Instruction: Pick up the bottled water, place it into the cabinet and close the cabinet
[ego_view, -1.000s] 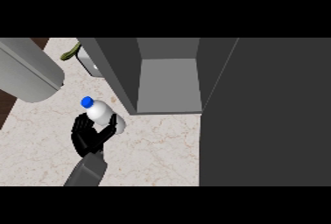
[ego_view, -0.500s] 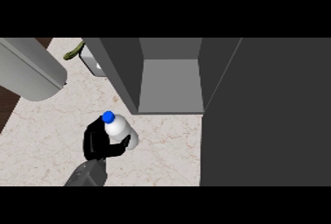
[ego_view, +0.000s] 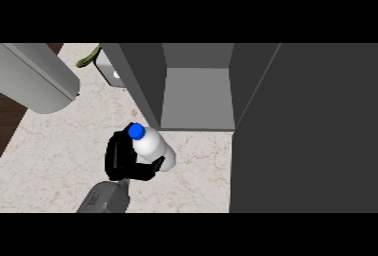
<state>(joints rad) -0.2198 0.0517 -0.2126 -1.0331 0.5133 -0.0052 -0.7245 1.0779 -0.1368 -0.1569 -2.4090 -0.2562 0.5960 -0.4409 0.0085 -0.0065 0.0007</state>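
The bottled water (ego_view: 151, 145), white with a blue cap (ego_view: 136, 131), is held above the marble counter (ego_view: 59, 150) just in front of the cabinet's left front corner. My left hand (ego_view: 118, 157) is shut on it, fingers curled round its left side and thumb (ego_view: 153, 165) across its lower right. The bottle leans with its cap toward the upper left. The grey cabinet (ego_view: 196, 97) stands open, showing a bare inner floor. Its dark door (ego_view: 310, 130) is swung out at the right. My right hand does not show.
A large grey cylinder (ego_view: 37, 75) lies at the upper left. A small white object (ego_view: 111, 72) with a green piece (ego_view: 88, 56) sits behind the cabinet's left wall. The counter's left edge (ego_view: 16, 127) borders dark brown floor.
My left hand carried the bottle right and nearer, from the open counter to just in front of the cabinet's left front corner.
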